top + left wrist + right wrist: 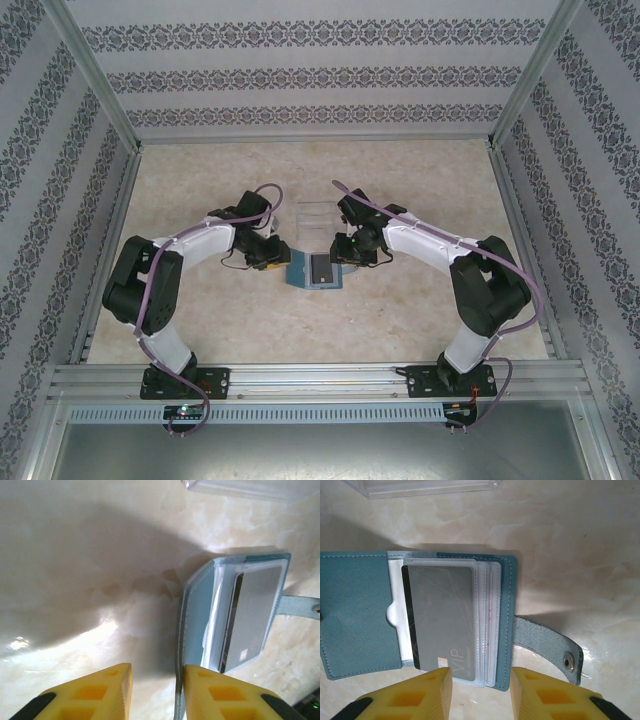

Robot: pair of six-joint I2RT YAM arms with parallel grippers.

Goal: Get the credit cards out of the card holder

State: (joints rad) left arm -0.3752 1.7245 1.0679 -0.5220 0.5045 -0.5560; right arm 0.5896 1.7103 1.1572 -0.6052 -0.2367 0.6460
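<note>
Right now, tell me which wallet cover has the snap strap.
The cover under the grey card; the strap sticks out from its edge. The other cover has none.

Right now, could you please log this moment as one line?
wallet open | card in sleeve, not out | left gripper open at cover edge | right gripper open over card

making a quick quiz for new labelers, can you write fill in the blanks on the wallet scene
1. The card holder lies on the table folded ___ like a book.
2. The grey credit card on top bears the letters ___.
3. In the right wrist view, the strap tab sticks out from the card holder's ___ side.

Missing words: open; VIP; right
</note>
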